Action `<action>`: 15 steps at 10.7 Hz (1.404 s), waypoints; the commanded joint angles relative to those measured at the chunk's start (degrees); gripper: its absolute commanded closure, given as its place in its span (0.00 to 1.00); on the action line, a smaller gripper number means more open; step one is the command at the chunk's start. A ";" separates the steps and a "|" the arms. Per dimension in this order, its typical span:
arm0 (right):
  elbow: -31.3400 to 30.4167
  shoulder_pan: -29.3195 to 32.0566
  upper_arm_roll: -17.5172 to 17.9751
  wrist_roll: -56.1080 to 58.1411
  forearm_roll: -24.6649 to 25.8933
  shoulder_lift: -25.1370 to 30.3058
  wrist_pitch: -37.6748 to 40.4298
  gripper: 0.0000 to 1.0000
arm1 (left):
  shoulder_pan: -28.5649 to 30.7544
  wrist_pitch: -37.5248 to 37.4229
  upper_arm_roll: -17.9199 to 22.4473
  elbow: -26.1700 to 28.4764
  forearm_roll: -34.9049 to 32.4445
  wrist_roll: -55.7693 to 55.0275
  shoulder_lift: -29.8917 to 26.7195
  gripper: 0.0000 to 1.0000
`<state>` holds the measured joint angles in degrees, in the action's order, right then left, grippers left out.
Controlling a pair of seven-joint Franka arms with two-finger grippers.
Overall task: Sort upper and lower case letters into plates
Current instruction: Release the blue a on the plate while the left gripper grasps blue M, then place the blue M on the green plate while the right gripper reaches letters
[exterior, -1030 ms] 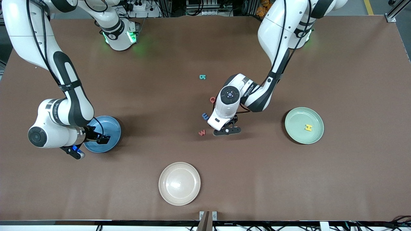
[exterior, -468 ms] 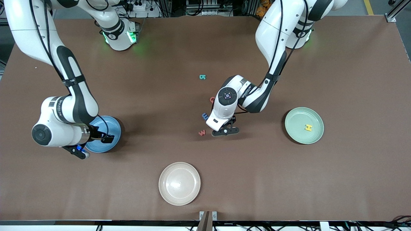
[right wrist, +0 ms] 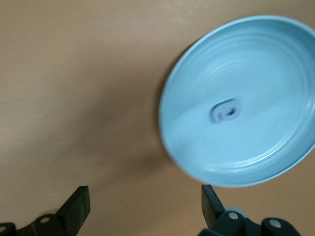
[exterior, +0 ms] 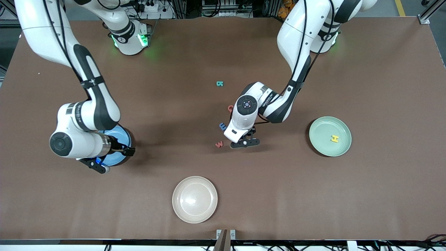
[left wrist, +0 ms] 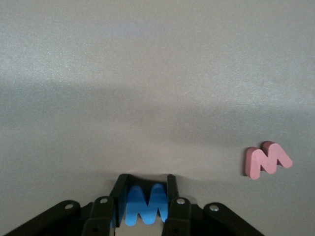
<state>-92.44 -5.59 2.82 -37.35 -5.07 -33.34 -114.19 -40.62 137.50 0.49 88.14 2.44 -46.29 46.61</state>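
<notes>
My left gripper is down at the table's middle, shut on a blue letter that fills the gap between its fingers. A red letter lies flat beside it, the red letter by my left gripper in the front view. Another blue letter, a red one and a teal one lie farther from the camera. The mint plate holds a yellow H. My right gripper stands open over bare table beside the blue plate, which holds one small letter.
A cream plate sits near the table's front edge. The right arm's wrist covers part of the blue plate in the front view. Brown table surface surrounds the letters and plates.
My left gripper's fingers have closed on the blue letter without moving away. The right arm has swung off the blue plate toward the table's middle.
</notes>
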 commanded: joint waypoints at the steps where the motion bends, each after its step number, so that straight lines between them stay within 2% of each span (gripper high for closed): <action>1: 2.52 -2.31 0.08 -6.49 -1.34 0.20 1.34 0.00 | -0.87 0.05 0.74 -0.95 1.08 1.28 0.50 1.00; 3: 4.27 -4.51 -0.10 -8.34 -6.07 -0.41 1.25 0.00 | 0.44 -0.39 0.74 -0.95 0.99 3.21 -1.43 1.00; 7: 11.04 -9.60 -0.01 -20.11 -7.67 -4.81 0.56 0.00 | 6.77 -7.23 0.13 -0.43 1.25 12.51 -8.19 1.00; 9: 15.33 -12.24 -0.01 -27.12 -8.73 -7.17 0.29 0.00 | 13.94 -12.84 -2.49 0.80 0.90 20.93 -11.18 1.00; 10: 17.71 -13.64 -0.01 -30.20 -8.73 -8.83 0.03 0.00 | 17.29 -15.48 -3.20 2.72 0.90 26.55 -13.46 1.00; 13: 21.76 -20.75 -0.19 -39.53 -8.55 -14.63 -7.08 0.00 | 26.17 -20.59 -3.12 8.26 -0.06 40.45 -19.26 1.00; 15: 28.41 -25.06 -0.45 -45.23 -8.20 -19.54 -7.53 0.00 | 31.71 -21.49 -3.21 12.39 -0.33 44.52 -19.98 1.00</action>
<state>-72.25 -27.94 3.11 -78.18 -12.72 -47.54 -122.33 -12.50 115.96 -1.63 95.19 2.42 -4.50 29.25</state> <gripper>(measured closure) 0.000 0.643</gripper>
